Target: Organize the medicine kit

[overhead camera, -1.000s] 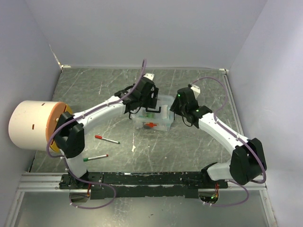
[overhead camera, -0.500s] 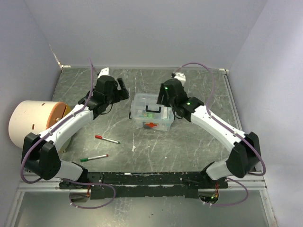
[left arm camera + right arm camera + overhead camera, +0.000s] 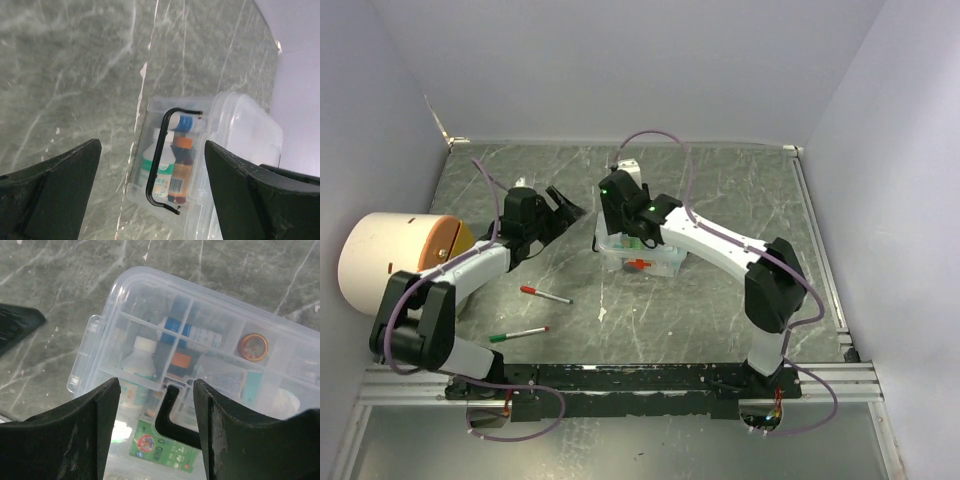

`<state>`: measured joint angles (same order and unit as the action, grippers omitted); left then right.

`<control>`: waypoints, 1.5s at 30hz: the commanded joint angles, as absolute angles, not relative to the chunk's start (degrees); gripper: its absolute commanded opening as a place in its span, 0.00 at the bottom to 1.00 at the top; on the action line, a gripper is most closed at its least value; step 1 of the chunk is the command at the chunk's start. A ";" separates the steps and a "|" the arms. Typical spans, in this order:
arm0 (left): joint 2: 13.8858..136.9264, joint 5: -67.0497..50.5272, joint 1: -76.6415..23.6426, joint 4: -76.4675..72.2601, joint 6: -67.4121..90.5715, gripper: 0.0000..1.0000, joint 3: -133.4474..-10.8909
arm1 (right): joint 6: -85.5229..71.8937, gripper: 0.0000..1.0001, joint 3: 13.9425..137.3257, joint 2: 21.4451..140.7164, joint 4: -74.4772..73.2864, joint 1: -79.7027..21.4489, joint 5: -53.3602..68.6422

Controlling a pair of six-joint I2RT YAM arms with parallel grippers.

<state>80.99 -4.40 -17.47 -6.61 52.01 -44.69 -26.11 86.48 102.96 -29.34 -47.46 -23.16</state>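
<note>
The medicine kit [image 3: 655,262] is a small clear box on the grey table with a black handle [image 3: 172,420] on top. Through its clear plastic I see a divided tray [image 3: 175,335], small bottles [image 3: 172,170] and a green packet [image 3: 162,450]. My right gripper [image 3: 628,232] hovers over the kit's left part. In the right wrist view it [image 3: 156,385] is open, its fingers either side of the handle without touching it. My left gripper [image 3: 567,203] stands open a little left of the kit. The left wrist view shows it [image 3: 152,147] empty and facing the kit [image 3: 240,135].
A big white cylinder with an orange face [image 3: 395,262] lies at the left edge, close to my left arm. A red pen [image 3: 545,295] and a green pen [image 3: 523,333] lie in front of the kit to the left. Walls close off the back and sides.
My left gripper has pulled back from the kit to the left. My right gripper has swung from the kit's right side across to its left part. Both have opened wider.
</note>
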 commanded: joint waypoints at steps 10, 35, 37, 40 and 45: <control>93.64 -24.13 -16.26 -32.75 65.52 0.95 -38.23 | -23.09 0.58 84.60 108.12 -34.56 -49.11 -21.87; 102.75 -30.24 -16.26 -69.32 103.24 0.65 -29.49 | -26.89 0.53 80.95 106.67 -30.81 -47.32 -18.36; 102.59 -30.48 -16.27 -69.66 103.43 0.65 -29.34 | -26.99 0.53 80.95 106.91 -30.85 -47.29 -18.23; 101.50 -30.56 -16.34 -69.36 102.95 0.66 -29.19 | -27.21 0.53 80.79 106.96 -30.76 -47.32 -18.18; 98.64 -31.94 -16.50 -66.33 100.36 0.68 -30.42 | -27.38 0.53 80.68 107.18 -30.59 -47.22 -17.94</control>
